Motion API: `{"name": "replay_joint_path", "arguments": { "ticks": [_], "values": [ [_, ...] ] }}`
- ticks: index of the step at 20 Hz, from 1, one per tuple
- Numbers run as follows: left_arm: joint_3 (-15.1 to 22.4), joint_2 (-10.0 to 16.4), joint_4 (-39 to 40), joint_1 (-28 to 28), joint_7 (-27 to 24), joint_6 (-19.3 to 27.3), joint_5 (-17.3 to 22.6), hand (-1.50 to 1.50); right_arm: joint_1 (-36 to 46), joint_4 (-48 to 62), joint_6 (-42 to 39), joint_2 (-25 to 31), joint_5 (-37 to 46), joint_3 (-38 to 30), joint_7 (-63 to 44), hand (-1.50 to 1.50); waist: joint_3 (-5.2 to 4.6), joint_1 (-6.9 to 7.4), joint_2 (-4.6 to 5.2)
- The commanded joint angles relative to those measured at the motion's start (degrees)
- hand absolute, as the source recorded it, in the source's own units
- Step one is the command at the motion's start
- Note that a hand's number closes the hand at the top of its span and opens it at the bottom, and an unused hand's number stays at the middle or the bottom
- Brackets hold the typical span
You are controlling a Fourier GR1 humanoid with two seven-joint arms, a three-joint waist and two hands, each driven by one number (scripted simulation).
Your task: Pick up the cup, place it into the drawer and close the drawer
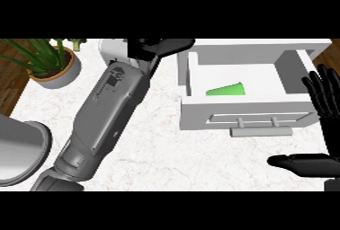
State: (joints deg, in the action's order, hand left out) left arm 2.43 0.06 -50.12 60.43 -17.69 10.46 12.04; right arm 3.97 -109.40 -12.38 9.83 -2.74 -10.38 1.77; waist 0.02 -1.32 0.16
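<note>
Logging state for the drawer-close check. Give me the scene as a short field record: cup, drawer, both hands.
cup: green, inside the drawer
drawer: open, handle towards the robot
left hand: at the drawer's far left corner, apart from the cup
right hand: open, fingers up, resting at the view's right edge beside the drawer
other: potted plant far left
task left: close the drawer

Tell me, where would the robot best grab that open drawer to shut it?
By the bar handle on the front of the drawer, approached from the robot's near side. The bar runs sideways and stands off the panel, leaving room for fingers to curl behind it. The open right hand is probably best placed, just right of it.
</note>
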Motion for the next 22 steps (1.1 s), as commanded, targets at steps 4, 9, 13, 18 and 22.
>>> {"name": "replay_joint_path", "arguments": {
  "ticks": [4,9,13,18,22],
  "values": [
    [7.1,-0.1,9.6,8.2,2.1,6.9,8.9,1.50,3.4,5.1,-0.5,0.5,0.2,-0.5,2.4,-1.50,0.02,-0.58,0.19],
    [9.6,-0.1,16.9,10.0,-1.8,6.2,11.6,1.50,-0.9,-2.1,0.1,-0.4,0.3,0.2,-0.3,-1.50,0.00,-0.87,0.16],
    [16.2,-0.1,20.2,10.8,-3.8,8.9,16.8,1.50,1.3,3.3,-2.1,1.6,-0.8,-1.4,1.9,-1.50,0.04,-2.03,0.48],
    [22.4,-0.1,22.2,11.3,-2.4,12.9,20.4,1.50,2.3,0.8,-2.1,1.3,-1.4,-0.2,-0.3,-1.50,0.04,-2.64,0.53],
    [26.4,-0.1,25.5,13.2,0.5,12.0,19.0,1.50,3.8,2.3,-0.7,0.4,-0.1,0.6,-1.2,-1.50,0.04,-2.49,0.67]
  ]
}}
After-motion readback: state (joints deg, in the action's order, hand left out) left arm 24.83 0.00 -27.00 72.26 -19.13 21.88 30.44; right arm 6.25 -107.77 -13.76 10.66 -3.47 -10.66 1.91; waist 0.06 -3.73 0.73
